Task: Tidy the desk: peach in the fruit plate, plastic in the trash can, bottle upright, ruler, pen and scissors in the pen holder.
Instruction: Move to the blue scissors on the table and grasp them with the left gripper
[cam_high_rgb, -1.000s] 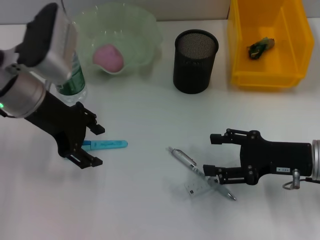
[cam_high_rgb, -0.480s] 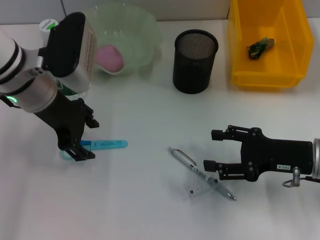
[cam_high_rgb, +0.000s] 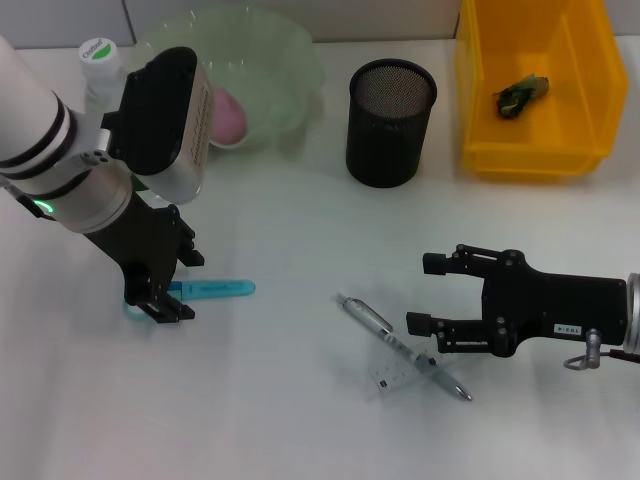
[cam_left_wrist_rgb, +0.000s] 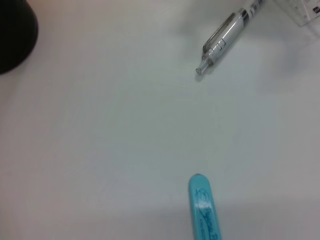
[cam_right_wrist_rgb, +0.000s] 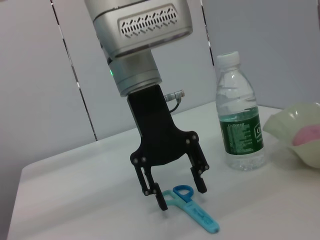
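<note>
Blue scissors (cam_high_rgb: 218, 289) lie flat on the white desk at the left. My left gripper (cam_high_rgb: 180, 288) is open and stands low over their handle end, one finger on each side; the right wrist view shows this too (cam_right_wrist_rgb: 182, 197), with the scissors (cam_right_wrist_rgb: 201, 216) between the fingers. A silver pen (cam_high_rgb: 378, 328) lies mid-desk across a clear ruler (cam_high_rgb: 393, 376). My right gripper (cam_high_rgb: 420, 294) is open and empty just right of the pen. The bottle (cam_right_wrist_rgb: 240, 134) stands upright. The peach (cam_high_rgb: 230, 116) sits in the green plate (cam_high_rgb: 285, 55). The plastic (cam_high_rgb: 522, 92) lies in the yellow bin (cam_high_rgb: 480, 100).
The black mesh pen holder (cam_high_rgb: 391, 122) stands at the back middle, between plate and bin. The left wrist view shows the scissors' tip (cam_left_wrist_rgb: 204, 210), the pen (cam_left_wrist_rgb: 224, 44) and bare desk between them.
My left arm has swung over the bottle side and its gripper has turned and come down around the scissors' handle end. My right gripper has stayed almost in place.
</note>
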